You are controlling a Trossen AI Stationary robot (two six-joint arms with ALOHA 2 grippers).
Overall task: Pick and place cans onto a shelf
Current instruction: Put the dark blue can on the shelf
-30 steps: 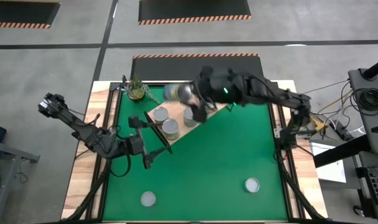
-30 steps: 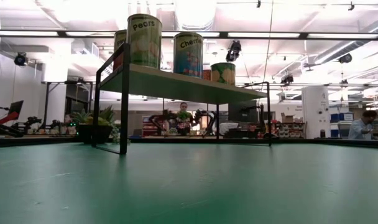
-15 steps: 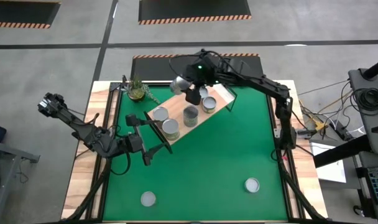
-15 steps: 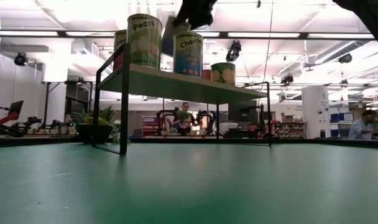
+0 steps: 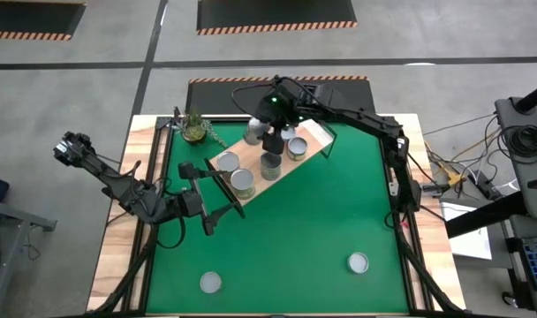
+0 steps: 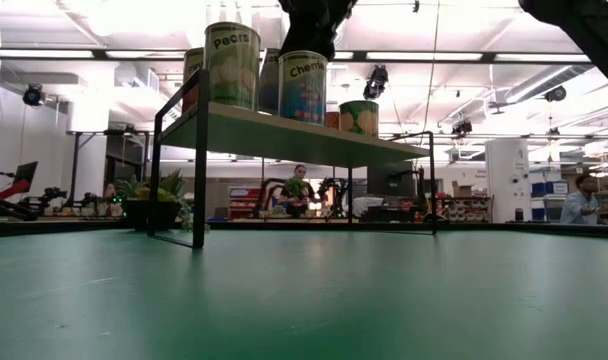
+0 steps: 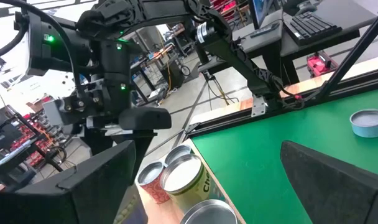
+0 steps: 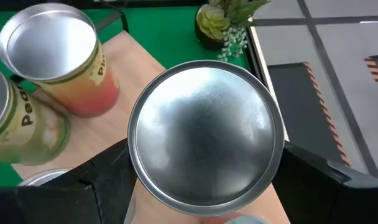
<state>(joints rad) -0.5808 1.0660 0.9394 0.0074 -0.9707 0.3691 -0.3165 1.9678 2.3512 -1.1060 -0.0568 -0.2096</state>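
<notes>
The shelf (image 5: 313, 134), a light-wood board on a black frame, stands aslant at the far middle of the green mat. Several cans stand on it, such as one (image 5: 242, 182) at its near-left end. My right gripper (image 5: 267, 134) is shut on a silver-topped can (image 8: 204, 134) over the board's far edge. In the low view this can (image 6: 269, 82) is behind the "Cherries" can (image 6: 304, 88), its bottom down at the board. Two more cans (image 5: 210, 282) (image 5: 358, 262) stand on the mat near the front edge. My left gripper (image 5: 217, 200) stays open beside the shelf's near-left end. My right gripper pinches the can between its two fingers (image 8: 108, 180), one on each side of the wall just under the top rim (image 8: 134, 165). The fingers slant down from above. The can stands upright; whether its bottom rests on the board I cannot tell.
A small potted plant (image 5: 194, 126) stands at the far-left corner, close to the shelf's end. A yellow-and-red can (image 8: 52, 56) and a "Pears" can (image 8: 9, 124) stand close to the held can. Open green mat lies toward the near and right edges.
My right gripper has swung in over the shelf's far edge and come down with the can. Half a second ago the can hung tilted above the shelf's cans; now it is upright at board level behind the "Cherries" can.
</notes>
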